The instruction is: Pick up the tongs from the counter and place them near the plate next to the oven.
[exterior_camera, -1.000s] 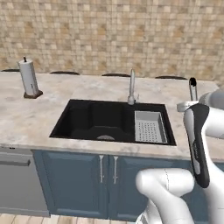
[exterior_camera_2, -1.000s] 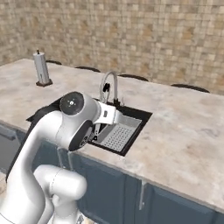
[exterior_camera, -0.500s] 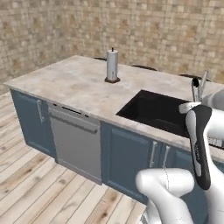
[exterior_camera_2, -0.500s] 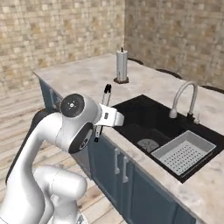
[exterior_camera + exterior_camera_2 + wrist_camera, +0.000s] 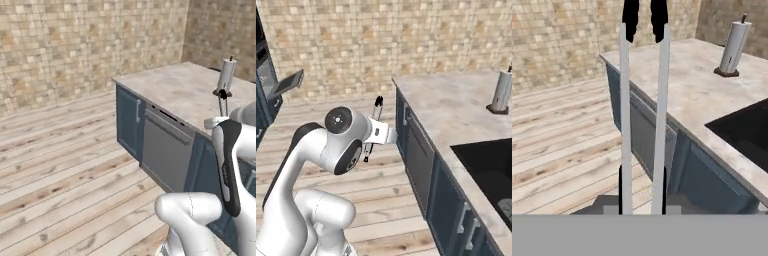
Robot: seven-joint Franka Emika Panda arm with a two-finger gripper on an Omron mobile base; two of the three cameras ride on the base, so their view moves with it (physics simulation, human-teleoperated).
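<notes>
My gripper (image 5: pixel 642 194) is shut on the tongs (image 5: pixel 626 100), two slim silver arms that run up the hand view to black ends. Seen from the right base, the tongs (image 5: pixel 377 107) stand nearly upright in the gripper (image 5: pixel 374 126), over the wooden floor and left of the counter's end. From the left base, the tongs (image 5: pixel 221 106) rise thin above the hand, in front of the counter (image 5: pixel 175 90). The marbled counter (image 5: pixel 456 110) sits over dark blue fronts. A dark oven front (image 5: pixel 262 80) shows at the far left edge. The plate is out of view.
A paper towel holder (image 5: pixel 502 90) stands upright on the counter (image 5: pixel 682 80). The black sink (image 5: pixel 488 170) lies at the near right. A grey dishwasher front (image 5: pixel 165 150) sits under the worktop. Open wooden floor (image 5: pixel 65 165) stretches to the left, up to the tiled wall.
The whole picture has swung: the base has turned left, so the sink and faucet slid off right and the floor and counter end came in. The tongs stay held upright.
</notes>
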